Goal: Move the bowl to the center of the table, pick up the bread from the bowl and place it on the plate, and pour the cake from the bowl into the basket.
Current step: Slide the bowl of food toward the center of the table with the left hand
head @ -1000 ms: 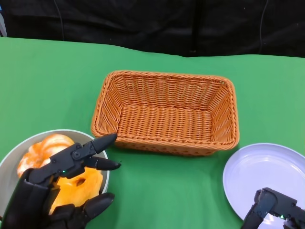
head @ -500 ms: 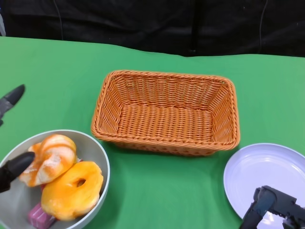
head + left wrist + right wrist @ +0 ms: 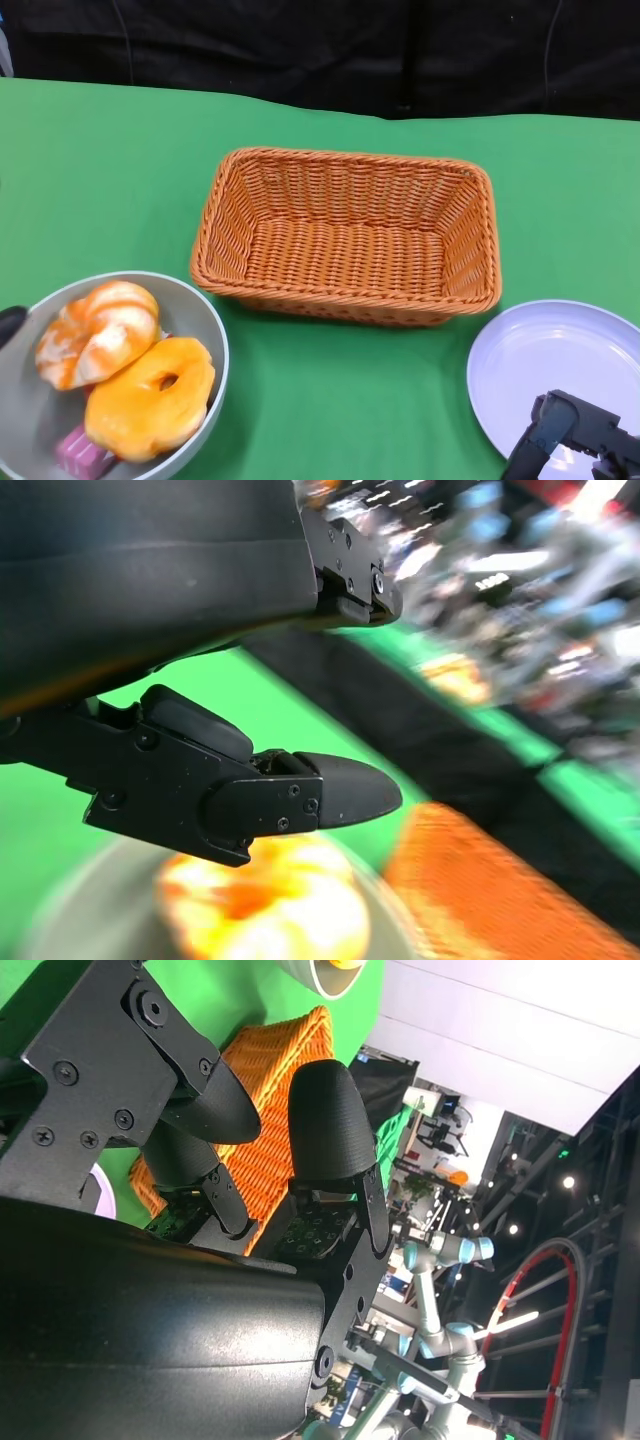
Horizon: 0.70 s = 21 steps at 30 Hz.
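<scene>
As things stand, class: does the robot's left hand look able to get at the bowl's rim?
Probably yes. The left hand sits just beside the bowl at its near-left rim, with nothing between them; the basket stands on the far side.

I can read no text, label, brand, number or sign in any of my three feeds. From the head camera, the woven orange wicker basket (image 3: 348,236), the grey bowl (image 3: 207,330) with its glazed breads, the pale round plate (image 3: 556,375) and the green counter (image 3: 340,395) all show plain surfaces with nothing printed on them. The right wrist camera looks past my black right hand (image 3: 250,1130) into a room with lights and equipment, but any signage there is too small and far off to make out. The left wrist feed behind my black left hand (image 3: 250,780) is blurred, so nothing there is legible.
</scene>
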Available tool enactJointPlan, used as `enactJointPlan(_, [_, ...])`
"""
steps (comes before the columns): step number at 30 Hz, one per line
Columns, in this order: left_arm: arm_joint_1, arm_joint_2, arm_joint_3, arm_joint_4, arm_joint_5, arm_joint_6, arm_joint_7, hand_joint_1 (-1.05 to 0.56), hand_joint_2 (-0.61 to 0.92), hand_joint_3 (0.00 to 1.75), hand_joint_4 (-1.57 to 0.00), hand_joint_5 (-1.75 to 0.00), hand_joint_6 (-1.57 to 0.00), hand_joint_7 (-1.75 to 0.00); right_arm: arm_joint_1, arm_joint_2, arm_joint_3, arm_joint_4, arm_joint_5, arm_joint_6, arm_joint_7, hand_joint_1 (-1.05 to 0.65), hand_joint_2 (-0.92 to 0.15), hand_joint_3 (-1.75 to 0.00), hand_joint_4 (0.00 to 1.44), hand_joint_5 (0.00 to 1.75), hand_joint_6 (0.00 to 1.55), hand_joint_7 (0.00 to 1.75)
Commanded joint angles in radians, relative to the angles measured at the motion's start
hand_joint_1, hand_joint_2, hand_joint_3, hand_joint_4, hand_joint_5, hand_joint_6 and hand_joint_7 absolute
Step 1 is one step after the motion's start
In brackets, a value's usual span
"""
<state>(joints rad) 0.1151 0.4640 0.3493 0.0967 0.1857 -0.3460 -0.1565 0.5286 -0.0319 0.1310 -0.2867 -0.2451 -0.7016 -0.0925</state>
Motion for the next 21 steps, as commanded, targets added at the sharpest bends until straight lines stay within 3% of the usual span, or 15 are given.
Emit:
enactJointPlan(1, [-0.007,0.024,-0.013,0.008,-0.011,0.070,-0.016,-0.64,0.92,0.49,-0.05,-0.18,-0.14,-0.01,0.001,0.003,0.002,-0.008,-0.005,-0.004,-0.002,0.03,-0.21,-1.65,0.90,1.71,0.85,1.45])
enactJointPlan(11, [-0.063,0.065,-0.074,0.125,-0.035,0.266,-0.099,-0.55,0.92,0.52,-0.03,-0.22,-0.12,0.00,0.009,0.001,0.002,-0.017,-0.005,0.002,0.001,0.03,-0.21,-1.65,0.89,1.72,0.85,1.45])
enactJointPlan(16, [-0.066,0.107,-0.123,0.045,-0.040,0.544,-0.212,-0.58,0.92,0.60,-0.02,-0.16,-0.09,0.00,0.016,0.000,0.001,-0.025,-0.007,-0.001,0.002,0.03,-0.21,-1.64,0.89,1.72,0.84,1.45])
enactJointPlan(21, [-0.081,0.127,-0.144,-0.020,-0.066,0.739,-0.285,-0.62,0.92,0.64,-0.03,-0.14,-0.07,0.00,0.016,0.000,-0.001,-0.027,-0.009,0.002,0.002,0.02,-0.23,-1.63,0.89,1.72,0.85,1.45])
